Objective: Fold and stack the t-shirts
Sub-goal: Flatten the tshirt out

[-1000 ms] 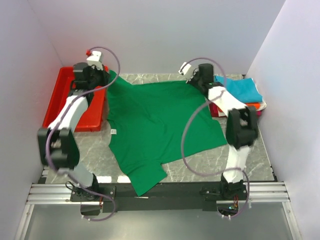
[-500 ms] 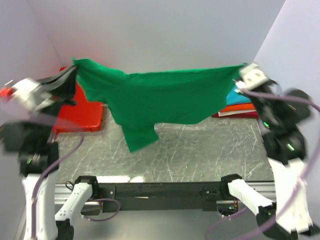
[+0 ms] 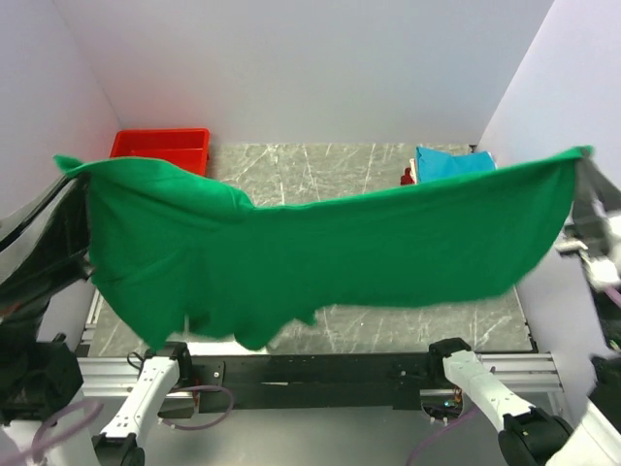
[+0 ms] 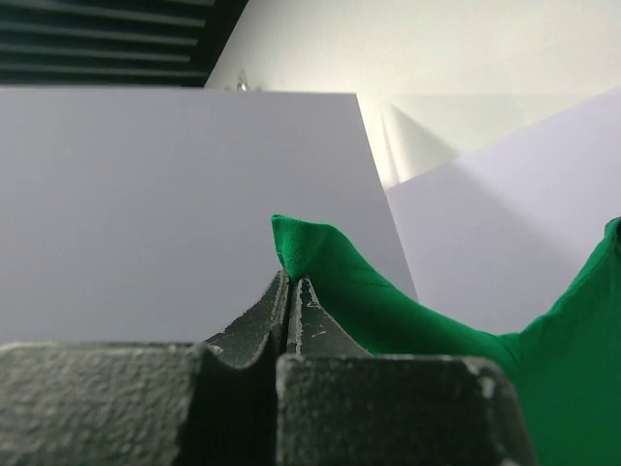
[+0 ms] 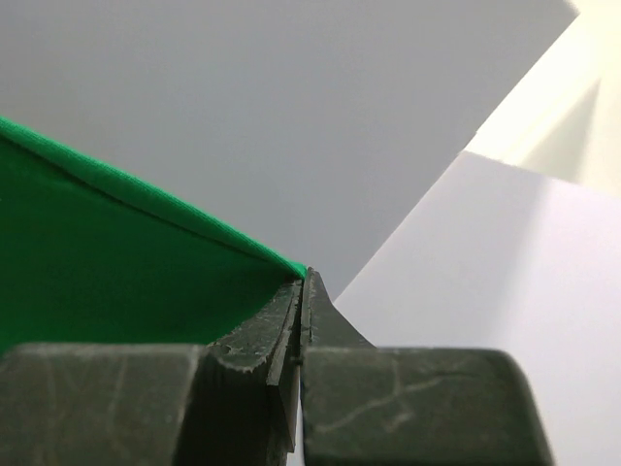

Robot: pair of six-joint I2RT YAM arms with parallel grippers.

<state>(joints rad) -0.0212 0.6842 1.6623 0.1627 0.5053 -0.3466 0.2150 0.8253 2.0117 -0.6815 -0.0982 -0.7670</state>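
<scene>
The bright green t-shirt (image 3: pixel 330 252) hangs stretched wide in the air across the whole top view, above the marble table (image 3: pixel 340 165). My left gripper (image 3: pixel 66 167) is shut on one corner at the far left; in the left wrist view the pinched green corner (image 4: pixel 296 243) sticks out of the closed fingertips. My right gripper (image 3: pixel 582 157) is shut on the other corner at the far right; the right wrist view shows cloth (image 5: pixel 116 262) running left from the closed tips. A folded teal shirt (image 3: pixel 451 162) tops the stack at the back right, mostly hidden by the green shirt.
A red plastic tray (image 3: pixel 160 146) sits at the back left. White walls close in on the left, back and right. The arm bases and a metal rail (image 3: pixel 320 369) lie along the near edge.
Both arms have lifted the green shirt off the table and pulled it towards the near side, spreading it wider. The shirt now hangs higher and closer to the camera.
</scene>
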